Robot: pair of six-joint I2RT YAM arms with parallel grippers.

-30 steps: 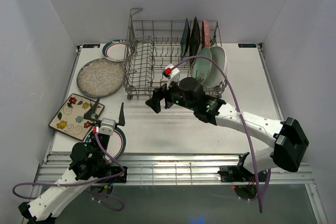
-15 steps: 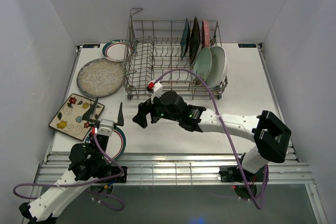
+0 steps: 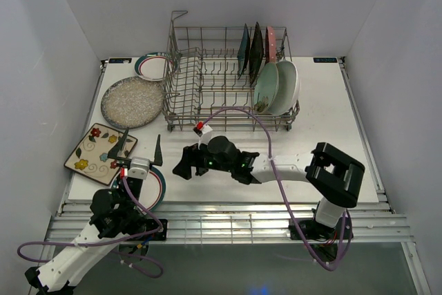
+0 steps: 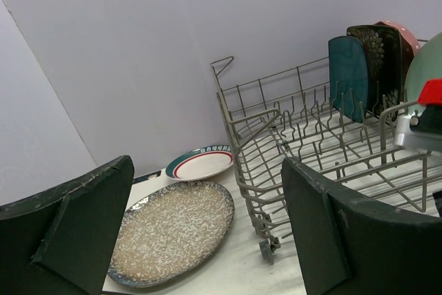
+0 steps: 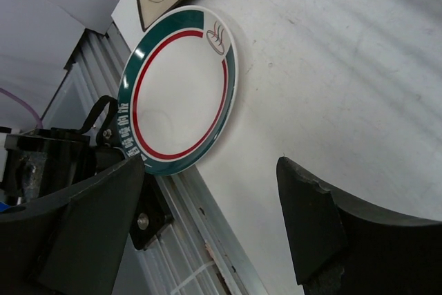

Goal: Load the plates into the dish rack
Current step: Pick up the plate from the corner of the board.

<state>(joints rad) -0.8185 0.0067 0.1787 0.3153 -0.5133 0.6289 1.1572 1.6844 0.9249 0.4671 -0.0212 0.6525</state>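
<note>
My right pincer [image 3: 181, 165] hangs low over the middle of the counter [image 3: 331, 101], jaws spread wide with nothing between them. It faces the near-left corner, where a white plate with a green-and-red rim [image 5: 179, 91] lies flat at the near edge, its rim reaching the slatted rail [image 5: 207, 240]. My left pincer [image 3: 142, 148] stands above that same plate, equally wide open and empty, aimed at the far edge. The dish rack [image 3: 207, 119] sits at the middle of the far edge and already carries five plates at its right end. The teal square plate [image 3: 243, 51], the black floral square plate [image 3: 256, 46] and the pink scalloped plate [image 3: 270, 43] stand upright in a row at the back. The mint round plate [image 3: 266, 88] and the white oval plate [image 3: 286, 86] lean in front of them. Along the left edge, flat on the counter, lie the cream flowered square plate [image 3: 97, 151] and the speckled grey round plate [image 3: 132, 101]. In the far-left corner a second green-and-red-rimmed plate [image 3: 153, 65] lies just beside the rack.
</note>
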